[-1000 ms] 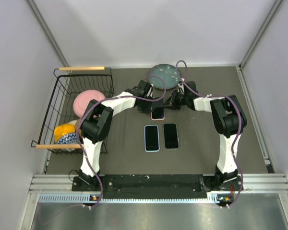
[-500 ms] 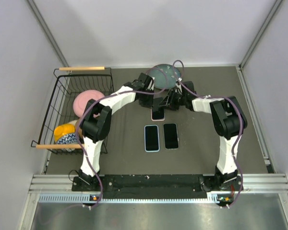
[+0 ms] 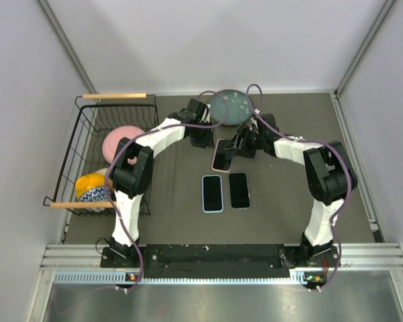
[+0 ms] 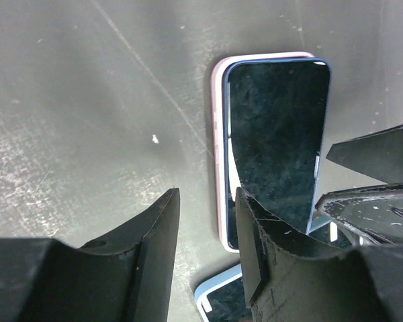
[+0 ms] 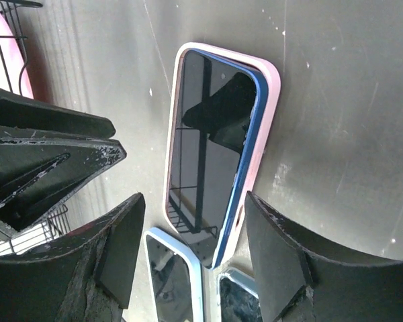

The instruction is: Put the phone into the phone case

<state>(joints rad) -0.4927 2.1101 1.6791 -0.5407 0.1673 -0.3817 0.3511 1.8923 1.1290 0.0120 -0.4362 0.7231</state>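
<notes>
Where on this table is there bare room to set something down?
Bare: the table right of the right arm, and the strip between the two flat phones and the near edge. Crowded: around the cased phone, left gripper, right gripper, plate.

A robotics lab cell: plain white panel walls (image 3: 208, 47) enclose a dark grey counter (image 3: 282, 208), and a white cabled left arm (image 3: 123, 215) and right arm (image 3: 316, 215) stand bolted to an aluminium rail (image 3: 363, 255).
</notes>
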